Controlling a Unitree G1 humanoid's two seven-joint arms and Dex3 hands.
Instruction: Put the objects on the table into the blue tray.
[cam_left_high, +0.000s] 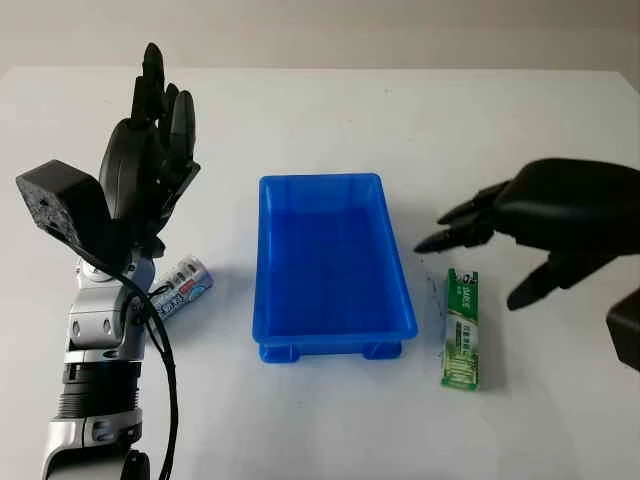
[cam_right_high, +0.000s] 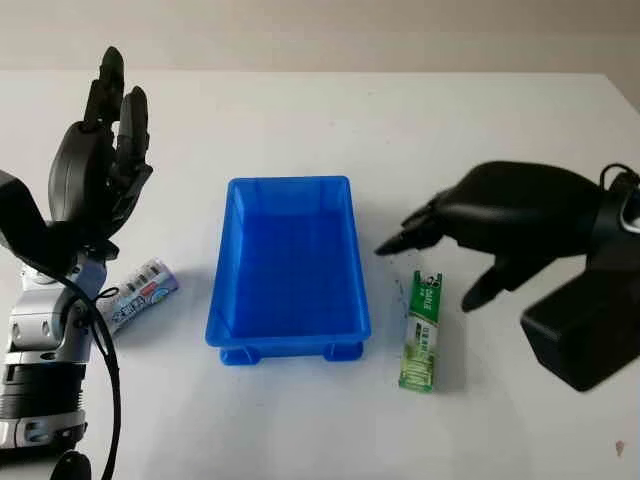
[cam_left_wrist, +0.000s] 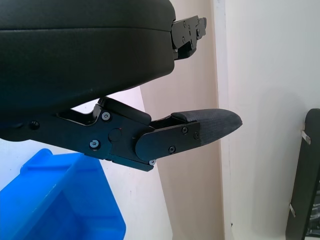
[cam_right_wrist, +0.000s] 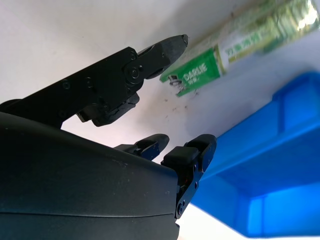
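The blue tray (cam_left_high: 330, 265) stands empty in the middle of the white table. A green toothpaste box (cam_left_high: 462, 328) lies flat just right of the tray. My right hand (cam_left_high: 490, 255) hovers open above the box's far end, fingers pointing toward the tray, holding nothing; the wrist view shows its fingertips (cam_right_wrist: 172, 45) close over the box (cam_right_wrist: 240, 42). A white and blue tube (cam_left_high: 180, 284) lies left of the tray, partly hidden behind my left arm. My left hand (cam_left_high: 155, 120) is raised upright at the left, open and holding nothing.
The white table (cam_left_high: 330, 420) stretches around the tray, with bare room in front and behind it. A tan wall (cam_left_wrist: 185, 200) and a dark object (cam_left_wrist: 305, 175) appear past the table in the left wrist view.
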